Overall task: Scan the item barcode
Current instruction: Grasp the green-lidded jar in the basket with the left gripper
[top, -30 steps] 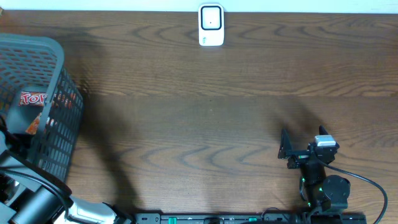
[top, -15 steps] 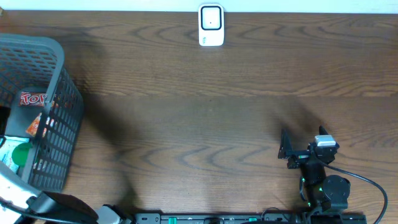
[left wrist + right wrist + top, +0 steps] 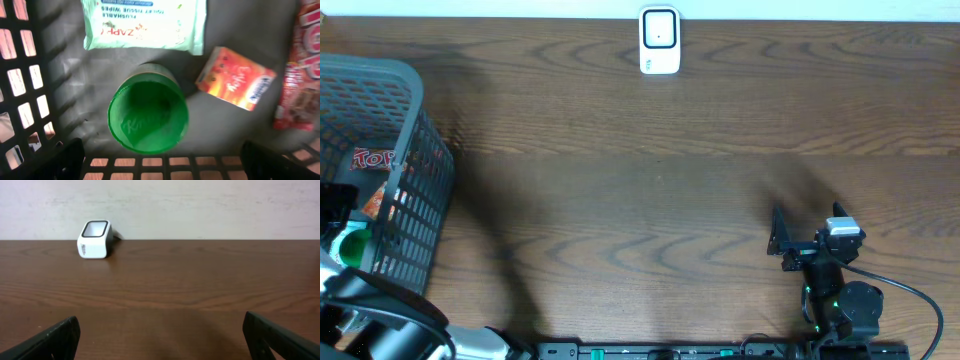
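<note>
Left wrist view: the left pincer (image 3: 161,162) hangs spread above the green lid (image 3: 148,117) inside the basket (image 3: 70,95).

Left gripper (image 3: 162,162), right gripper (image 3: 161,337) — both jaws wide apart

A small white box-shaped scanner (image 3: 93,240) stands at the far edge of the brown wooden table (image 3: 200,287), near its middle. The black jaws of the right gripper (image 3: 160,344) stand wide apart.
</note>
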`<state>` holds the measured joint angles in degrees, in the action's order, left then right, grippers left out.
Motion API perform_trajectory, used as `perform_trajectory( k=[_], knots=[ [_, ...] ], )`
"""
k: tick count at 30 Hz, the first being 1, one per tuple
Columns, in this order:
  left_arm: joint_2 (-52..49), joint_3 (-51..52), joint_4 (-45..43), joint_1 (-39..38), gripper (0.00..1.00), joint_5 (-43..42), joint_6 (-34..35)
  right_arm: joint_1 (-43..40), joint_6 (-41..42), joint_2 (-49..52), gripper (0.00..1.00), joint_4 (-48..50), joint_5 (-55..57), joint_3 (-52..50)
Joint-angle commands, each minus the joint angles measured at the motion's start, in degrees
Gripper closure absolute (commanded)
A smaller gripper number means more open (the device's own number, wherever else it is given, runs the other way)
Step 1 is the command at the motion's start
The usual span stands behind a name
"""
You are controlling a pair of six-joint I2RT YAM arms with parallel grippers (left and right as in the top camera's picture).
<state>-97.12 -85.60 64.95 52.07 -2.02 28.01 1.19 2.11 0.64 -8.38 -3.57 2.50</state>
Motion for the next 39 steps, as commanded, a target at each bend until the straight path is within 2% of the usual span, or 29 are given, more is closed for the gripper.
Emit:
perform_trajectory(
  k=[1,10,25,39],
  knots=[
    [-2.9,0.3,0.9,0.3,0.00,1.9,-1.0,-0.4,-0.5,-0.1,0.01,0.0,0.3,-0.2],
    [-8.0,0.9,1.6,0.3,0.00,1.8,-0.7,-0.4,-0.5,-0.1,0.01,0.0,0.3,-0.2],
    [-10.6,8.5,-6.6,1.6,0.00,1.8,-1.0,-0.4,-0.5,-0.1,0.01,0.0,0.3,-0.2],
    [-12.4,8.6,-8.1,1.6,0.03,1.8,-2.5,-0.4,-0.5,-0.1,0.01,0.0,0.3,-0.2]
  ],
)
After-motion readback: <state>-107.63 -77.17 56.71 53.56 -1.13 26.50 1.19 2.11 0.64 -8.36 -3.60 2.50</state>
